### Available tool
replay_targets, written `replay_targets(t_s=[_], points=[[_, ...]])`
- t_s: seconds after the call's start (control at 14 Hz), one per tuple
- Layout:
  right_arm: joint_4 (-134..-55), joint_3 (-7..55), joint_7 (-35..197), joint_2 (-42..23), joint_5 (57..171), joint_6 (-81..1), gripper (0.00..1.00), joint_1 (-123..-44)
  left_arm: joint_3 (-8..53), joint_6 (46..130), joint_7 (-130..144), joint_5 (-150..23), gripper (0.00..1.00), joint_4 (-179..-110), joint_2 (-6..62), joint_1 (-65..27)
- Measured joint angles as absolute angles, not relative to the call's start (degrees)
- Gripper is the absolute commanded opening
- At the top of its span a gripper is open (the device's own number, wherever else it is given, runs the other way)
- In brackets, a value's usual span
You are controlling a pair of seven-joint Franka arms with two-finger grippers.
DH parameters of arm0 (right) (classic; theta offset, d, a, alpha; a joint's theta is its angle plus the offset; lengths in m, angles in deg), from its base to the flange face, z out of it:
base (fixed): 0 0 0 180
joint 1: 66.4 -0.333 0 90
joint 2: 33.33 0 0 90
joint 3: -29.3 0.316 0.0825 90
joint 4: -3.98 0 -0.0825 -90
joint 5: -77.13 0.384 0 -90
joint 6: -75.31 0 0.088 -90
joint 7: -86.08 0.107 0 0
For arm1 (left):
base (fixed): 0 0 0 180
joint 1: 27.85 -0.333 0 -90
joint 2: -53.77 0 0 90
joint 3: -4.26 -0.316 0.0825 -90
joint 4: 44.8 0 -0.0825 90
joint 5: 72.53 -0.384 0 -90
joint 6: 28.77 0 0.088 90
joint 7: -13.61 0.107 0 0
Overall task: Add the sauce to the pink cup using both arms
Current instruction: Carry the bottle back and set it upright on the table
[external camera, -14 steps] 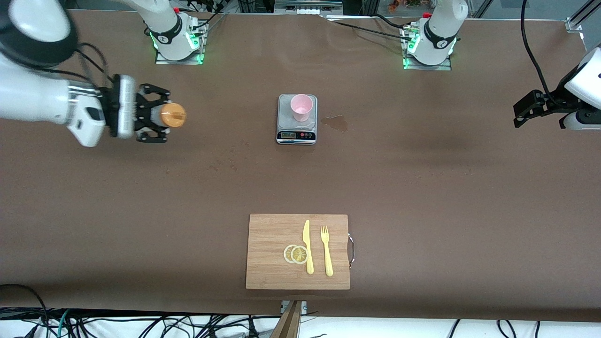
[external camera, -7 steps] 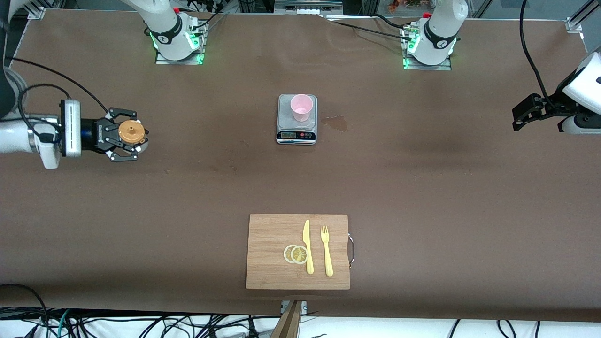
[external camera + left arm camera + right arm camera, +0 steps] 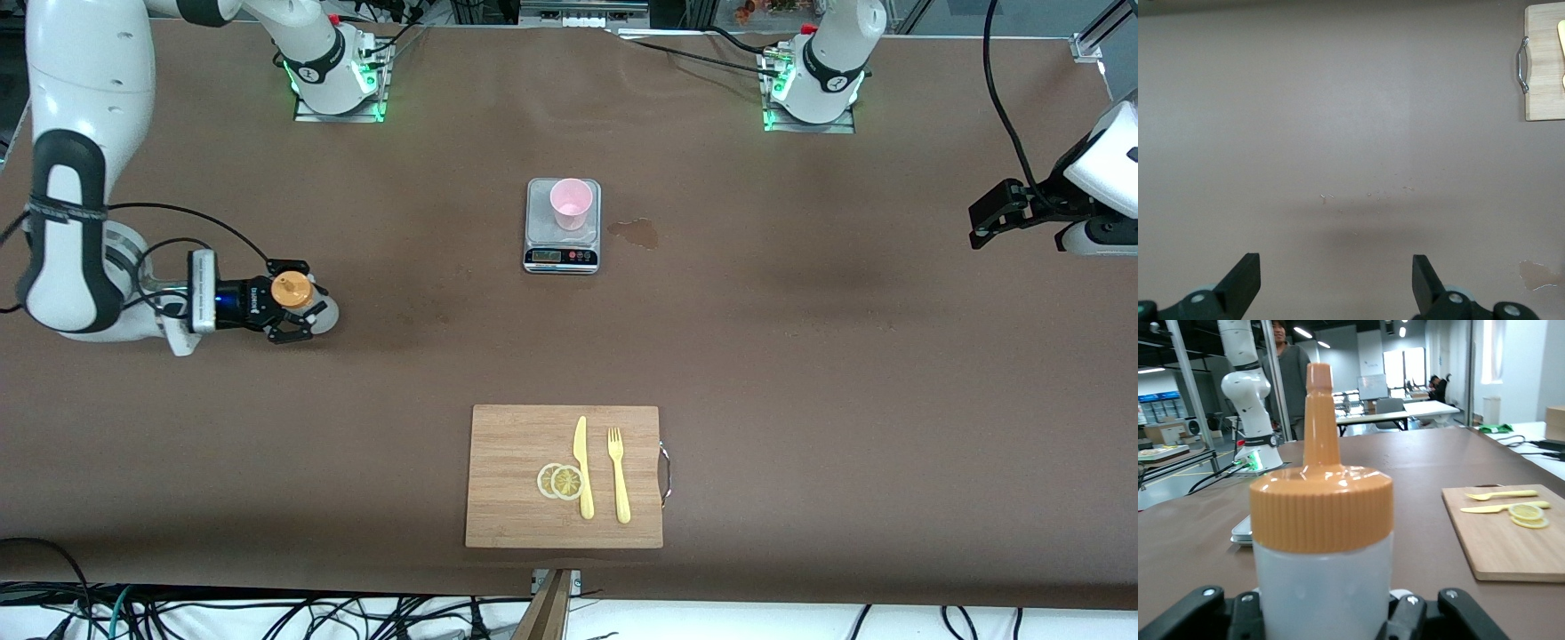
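The sauce bottle (image 3: 293,292), frosted white with an orange nozzle cap, stands upright in my right gripper (image 3: 302,307), low over the table toward the right arm's end. In the right wrist view the bottle (image 3: 1321,540) fills the middle and my right gripper (image 3: 1325,617) is shut on its body. The pink cup (image 3: 570,203) stands upright on a small grey kitchen scale (image 3: 562,253) at the table's middle, well apart from the bottle. My left gripper (image 3: 982,222) waits open and empty at the left arm's end; in its wrist view the gripper (image 3: 1335,287) is over bare table.
A wooden cutting board (image 3: 516,480) lies near the front edge with a yellow knife (image 3: 582,467), a yellow fork (image 3: 618,476) and two lemon slices (image 3: 560,481). A wet stain (image 3: 635,233) marks the table beside the scale. The board's handle end shows in the left wrist view (image 3: 1545,63).
My right gripper has come down with the sauce bottle, shifting toward the front camera. The left arm and the cup have not moved.
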State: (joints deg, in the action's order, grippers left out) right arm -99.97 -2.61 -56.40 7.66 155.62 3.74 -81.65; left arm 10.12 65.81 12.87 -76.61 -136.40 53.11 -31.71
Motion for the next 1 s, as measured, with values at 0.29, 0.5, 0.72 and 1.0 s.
replay_targets(t_s=[0.29,0.5,0.72,1.0], points=[[-105.4,0.43,-67.65,10.58,157.65,4.22,0.14,-81.63,10.12,65.81,12.87,-76.61,1.0,-136.42,53.07,-31.71],[-106.63,3.34,-70.31,14.91,162.01,5.56,0.25,-81.8,10.12,65.81,12.87,-76.61,1.0,-136.44,52.92,-31.71],[-106.51,3.93,-70.31,16.06,163.26,5.82,0.99,-82.03,10.12,65.81,12.87,-76.61,1.0,-136.45,52.63,-31.71],[-106.06,3.75,-70.18,16.05,163.27,5.87,1.0,-81.91,10.1,65.81,12.87,-76.61,1.0,-136.45,52.53,-31.71]])
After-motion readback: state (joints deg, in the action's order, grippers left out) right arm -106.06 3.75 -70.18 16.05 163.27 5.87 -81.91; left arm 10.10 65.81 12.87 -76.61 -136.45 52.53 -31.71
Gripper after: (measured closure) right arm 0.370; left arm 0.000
